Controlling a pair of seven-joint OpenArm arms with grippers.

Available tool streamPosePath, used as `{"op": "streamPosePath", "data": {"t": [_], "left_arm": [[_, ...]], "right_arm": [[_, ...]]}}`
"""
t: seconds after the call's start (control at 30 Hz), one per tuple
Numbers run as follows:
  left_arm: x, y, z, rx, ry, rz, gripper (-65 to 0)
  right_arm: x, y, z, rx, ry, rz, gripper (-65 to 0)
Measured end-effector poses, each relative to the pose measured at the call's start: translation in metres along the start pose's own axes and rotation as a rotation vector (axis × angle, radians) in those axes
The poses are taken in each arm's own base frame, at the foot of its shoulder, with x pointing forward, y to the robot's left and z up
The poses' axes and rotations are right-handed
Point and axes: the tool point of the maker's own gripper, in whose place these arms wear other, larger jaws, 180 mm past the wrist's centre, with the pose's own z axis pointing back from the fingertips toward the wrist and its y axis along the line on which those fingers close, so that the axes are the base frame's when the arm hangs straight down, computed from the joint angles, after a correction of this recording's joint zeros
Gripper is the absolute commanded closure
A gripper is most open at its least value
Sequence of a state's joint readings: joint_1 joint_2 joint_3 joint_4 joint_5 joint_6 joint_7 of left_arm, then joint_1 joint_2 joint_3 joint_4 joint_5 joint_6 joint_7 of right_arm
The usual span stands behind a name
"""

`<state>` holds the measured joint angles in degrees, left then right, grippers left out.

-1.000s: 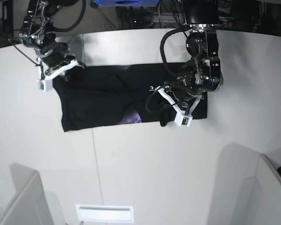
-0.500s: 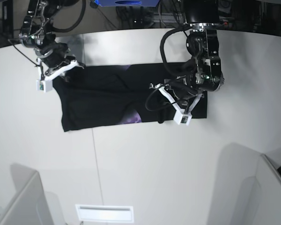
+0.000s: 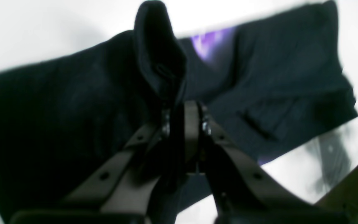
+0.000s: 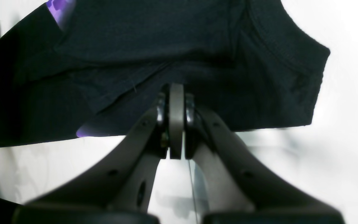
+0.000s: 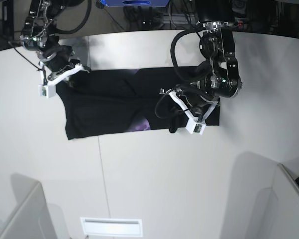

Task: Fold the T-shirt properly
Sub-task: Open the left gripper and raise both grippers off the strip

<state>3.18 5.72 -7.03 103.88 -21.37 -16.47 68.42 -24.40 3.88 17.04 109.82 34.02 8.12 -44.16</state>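
The left gripper (image 3: 180,115) is clamped on a raised fold of the T-shirt (image 3: 73,102), which spreads to both sides; under the right gripper (image 4: 176,99), tips together, lies more shirt.

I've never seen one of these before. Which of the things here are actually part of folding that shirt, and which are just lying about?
Part of the job:
- black T-shirt, partly folded, purple print peeking out
- left end effector, at the shirt
- right end effector, shut

Just there:
- white rectangular plate near the front edge
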Motion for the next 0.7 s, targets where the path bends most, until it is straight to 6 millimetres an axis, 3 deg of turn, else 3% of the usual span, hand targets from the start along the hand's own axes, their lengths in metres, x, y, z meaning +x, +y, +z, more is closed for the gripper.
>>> {"op": "streamPosePath", "data": {"t": [0.7], "left_arm": [[-0.0014,-0.0008,-0.0003,-0.003,0.002,0.0,0.0]], "right_arm": [[0.0001,0.0006,-0.0002,0.001,-0.001,-0.002,0.0]]}}
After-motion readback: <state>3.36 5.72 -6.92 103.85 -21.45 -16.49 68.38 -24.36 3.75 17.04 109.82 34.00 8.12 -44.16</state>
